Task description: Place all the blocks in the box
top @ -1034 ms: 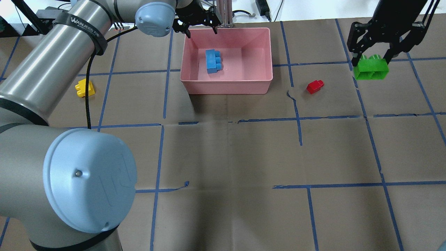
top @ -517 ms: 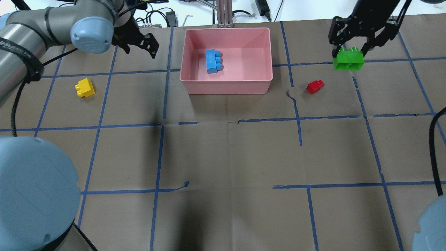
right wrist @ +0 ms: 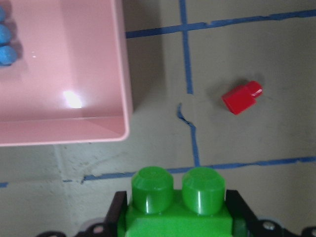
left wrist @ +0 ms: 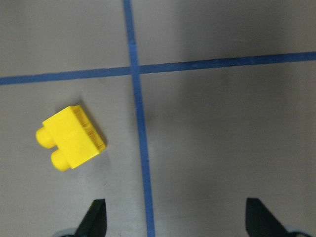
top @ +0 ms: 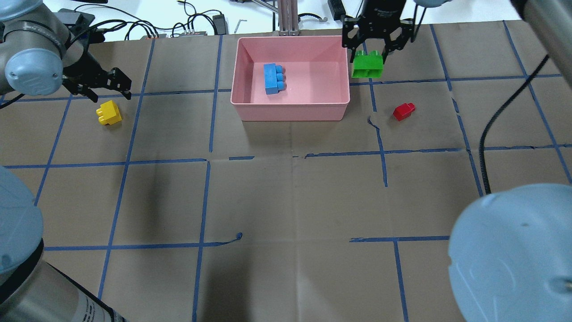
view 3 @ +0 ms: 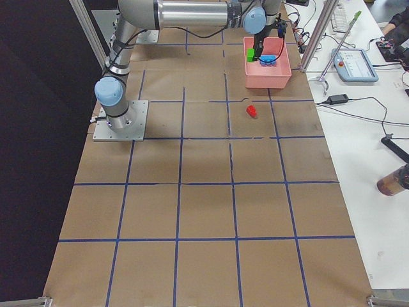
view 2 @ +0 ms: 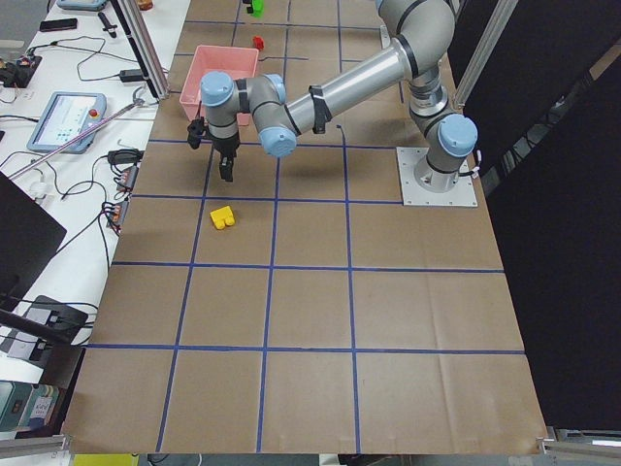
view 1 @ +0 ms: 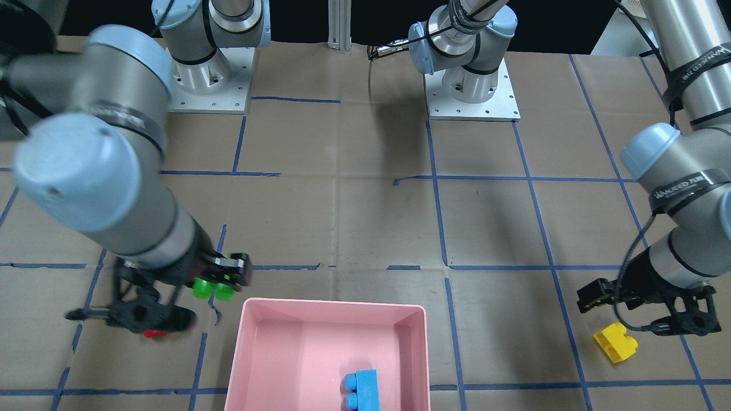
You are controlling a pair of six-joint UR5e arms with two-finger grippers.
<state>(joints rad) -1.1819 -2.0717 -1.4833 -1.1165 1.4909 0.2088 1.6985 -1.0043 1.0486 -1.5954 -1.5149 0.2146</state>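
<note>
Counting first: four blocks (one blue, one green, one red, one yellow), one box, two pincers.

Progress-wise I'd call it one of four done. Blue (top: pixel 273 78) lies inside the box (top: pixel 290 112) and nothing is touching it.

Green (top: pixel 367 67) looks like the next one in. The right pincer (top: pixel 370 56) is pinching it by its sides and holds it up off the table (top: pixel 290 201). The box wall is just beside that pincer, so green hangs outside the rim, not over the inside yet. My guess is it only needs a short hop sideways and a release.

Red (top: pixel 404 111) sits on the table near the right pincer, on the side away from the box and a bit closer to the robot. Untouched.

The left pincer (left wrist: pixel 176 217) is spread wide and holds nothing. Yellow (left wrist: pixel 69 144) lies on the table close by, out ahead of the fingertips and off toward one of them, not in the gap. So that grab hasn't happened yet.

That leaves three: green nearly there, yellow being lined up, red waiting.
</note>
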